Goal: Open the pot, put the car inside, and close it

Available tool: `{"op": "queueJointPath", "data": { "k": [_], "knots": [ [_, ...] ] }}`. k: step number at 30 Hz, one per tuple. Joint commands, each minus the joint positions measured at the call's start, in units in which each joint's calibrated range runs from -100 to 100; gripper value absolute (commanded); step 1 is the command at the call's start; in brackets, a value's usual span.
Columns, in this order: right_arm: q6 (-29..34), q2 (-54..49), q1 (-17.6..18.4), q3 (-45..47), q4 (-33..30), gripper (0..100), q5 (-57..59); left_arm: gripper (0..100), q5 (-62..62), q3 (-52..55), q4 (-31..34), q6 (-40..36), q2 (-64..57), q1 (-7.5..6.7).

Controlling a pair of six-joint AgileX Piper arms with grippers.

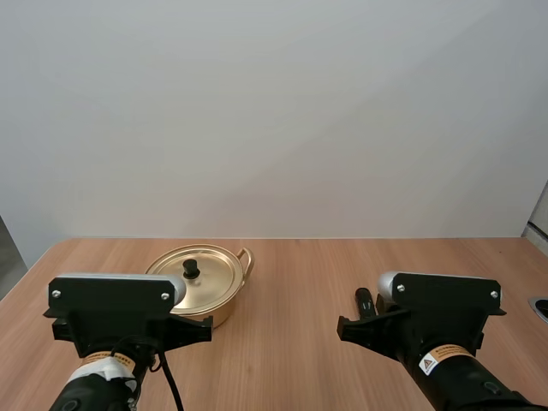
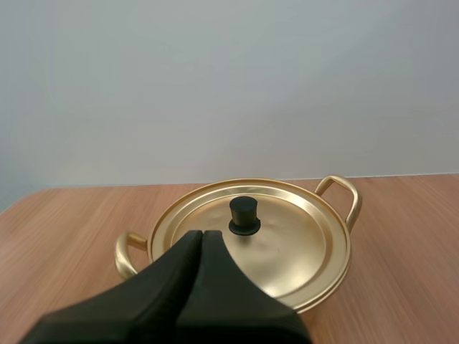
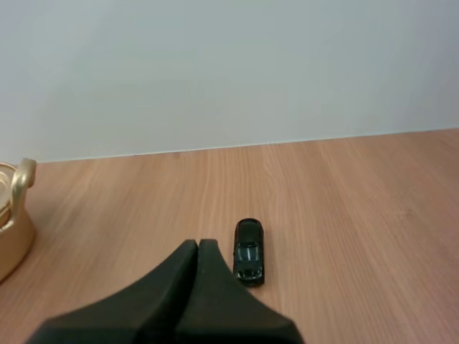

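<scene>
Pot [image 1: 229, 304], lid [image 1: 195, 278] on, sits lower left in the high view, car [image 1: 365, 301] lower right; I can't read my right arm's sticker [image 1: 438, 360]. Left wrist: left gripper [image 2: 201, 235] closed, near the pot. Right wrist: right gripper [image 3: 198, 245] closed beside the car.

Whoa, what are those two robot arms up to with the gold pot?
Nothing is being held yet. The left gripper is shut on nothing and sits just in front of the pot, whose lid is on. The right gripper is shut too, right beside the little black car lying on the table. The pot is not yet opened and the car is outside it.
</scene>
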Motion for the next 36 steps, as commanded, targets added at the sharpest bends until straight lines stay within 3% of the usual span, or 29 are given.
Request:
{"op": "queueJointPath", "data": {
  "k": [1,7,11,14,16,18,21,23,26,29,32,36],
  "knots": [
    [0.0,0.0,0.0,0.0,11.0,0,0.1,0,-7.8,0.0,0.0,0.0,0.0,-0.03],
    [0.0,0.0,0.0,0.0,13.2,0,-4.8,0,-32.6,-1.0,0.2,2.0,0.0,-0.03],
    [0.0,0.0,0.0,0.0,16.5,0,-12.8,0,-31.1,-8.0,0.2,3.4,0.0,-0.03],
    [-0.1,0.0,0.0,0.0,16.3,0,-22.2,0,-21.2,-14.3,-0.4,2.5,0.0,-0.03],
    [-0.2,0.0,0.0,0.0,12.0,0,-29.0,0,-11.2,-17.9,-1.9,-1.0,0.0,-0.03],
    [-2.0,0.0,0.0,0.0,2.3,0,-34.5,0,-1.2,-21.1,-2.8,-3.7,0.0,-0.03],
    [-10.1,0.0,0.0,0.0,-12.1,0,-42.9,0,3.2,-24.8,-2.8,-1.4,0.0,-0.03],
    [-16.5,0.0,0.0,0.0,-16.4,0,-48.1,0,2.2,-27.3,-2.8,0.5,0.0,-0.03],
    [-22.3,0.0,0.0,-1.2,-14.6,0,-44.2,0,7.4,-32.3,-2.9,0.9,0.0,-0.03],
    [-22.9,0.0,0.5,-5.7,-13.2,0,-36.5,0,17.1,-37.3,-3.9,2.9,4.0,-0.03],
    [-22.9,0.0,0.8,-13.3,-13.8,0,-19.3,0,28.8,-42.1,-6.2,5.8,11.6,-0.03],
    [-22.1,0.1,0.8,-22.8,-7.6,0,5.9,0,41.7,-50.4,-9.0,11.5,25.1,-0.03]
  ]
}}
